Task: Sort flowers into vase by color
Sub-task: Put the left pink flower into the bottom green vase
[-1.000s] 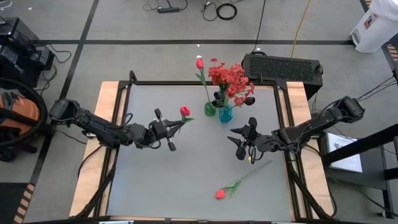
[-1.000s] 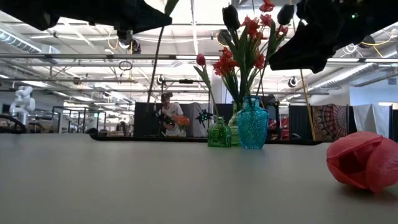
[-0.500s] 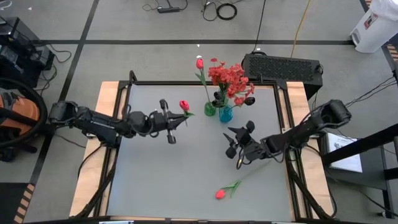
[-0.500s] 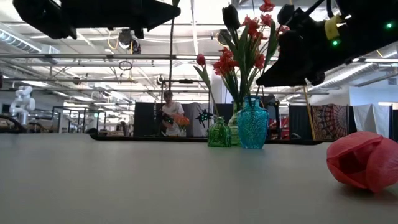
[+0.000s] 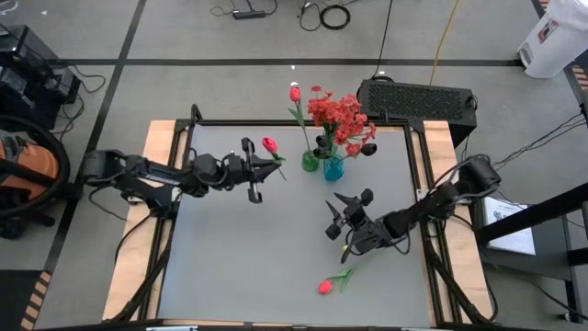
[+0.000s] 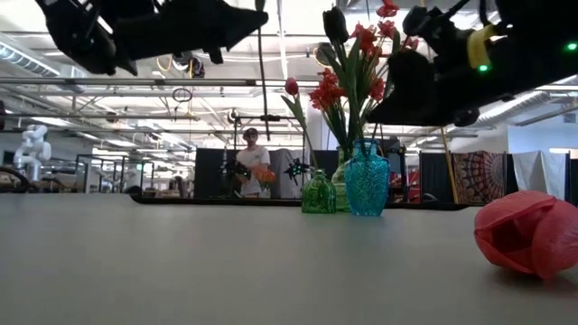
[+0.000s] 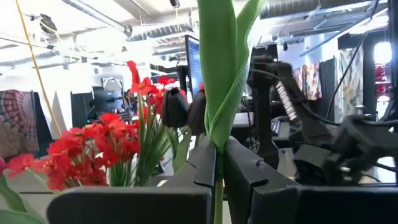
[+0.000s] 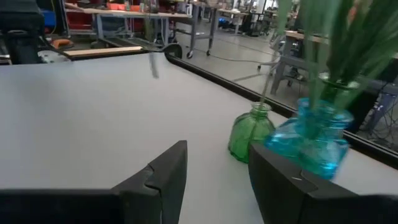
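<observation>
Loose tulip (image 5: 325,287): we see it lying on the table (image 5: 239,257) near the front edge, so it is not sorted yet.
Right gripper (image 5: 342,217): we see it hang above the table, a bit behind the loose tulip. Its jaws are apart and hold nothing. The arm reaches in low from the right side.
Left gripper (image 5: 272,164): we see it closed on a pink tulip's stem (image 7: 217,186), with the bloom (image 5: 269,144) lifted up. The arm stretches toward the vases, we think to drop it in.
Vases: the green vase (image 5: 310,162) and blue vase (image 5: 333,168) stand at the back, close together, with red flowers (image 5: 338,114) inside.
</observation>
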`<state>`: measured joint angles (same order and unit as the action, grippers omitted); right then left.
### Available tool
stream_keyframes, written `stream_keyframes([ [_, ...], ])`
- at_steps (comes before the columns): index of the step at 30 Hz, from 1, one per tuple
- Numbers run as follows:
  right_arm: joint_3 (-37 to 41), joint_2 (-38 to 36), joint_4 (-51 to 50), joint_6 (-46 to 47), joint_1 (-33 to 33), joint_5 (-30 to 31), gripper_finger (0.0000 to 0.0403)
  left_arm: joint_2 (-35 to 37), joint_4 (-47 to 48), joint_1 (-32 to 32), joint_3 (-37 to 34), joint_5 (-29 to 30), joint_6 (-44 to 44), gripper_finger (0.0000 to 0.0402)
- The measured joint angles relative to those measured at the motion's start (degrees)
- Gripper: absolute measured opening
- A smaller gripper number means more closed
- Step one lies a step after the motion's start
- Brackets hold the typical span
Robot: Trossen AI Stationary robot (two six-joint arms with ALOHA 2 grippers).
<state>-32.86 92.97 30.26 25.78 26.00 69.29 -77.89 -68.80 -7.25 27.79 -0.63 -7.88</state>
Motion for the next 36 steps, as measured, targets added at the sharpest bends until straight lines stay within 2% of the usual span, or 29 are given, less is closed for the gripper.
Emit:
stream_keyframes([
  [4,-4.4,5.2,0.0,-0.8,-0.2,0.7,0.016,-4.2,-6.2,-1.2,0.0,-1.3,0.1,0.0017],
  [7,-7.2,8.4,-0.2,-1.8,-0.2,3.9,0.016,-6.9,-10.4,-2.0,0.0,-1.5,0.1,0.0017],
  [13,-8.7,10.4,-0.6,-1.0,-0.3,8.8,0.016,-11.0,-13.8,-4.0,1.7,-3.4,0.2,0.0017],
  [26,-8.7,10.4,-12.3,12.9,-2.0,8.3,0.016,-17.4,-16.2,-7.4,7.9,-8.6,1.6,0.0017],
  [36,-8.7,10.4,-13.0,14.0,-2.1,6.9,0.016,-20.0,-16.1,-9.2,11.5,-9.5,1.6,0.0017],
])
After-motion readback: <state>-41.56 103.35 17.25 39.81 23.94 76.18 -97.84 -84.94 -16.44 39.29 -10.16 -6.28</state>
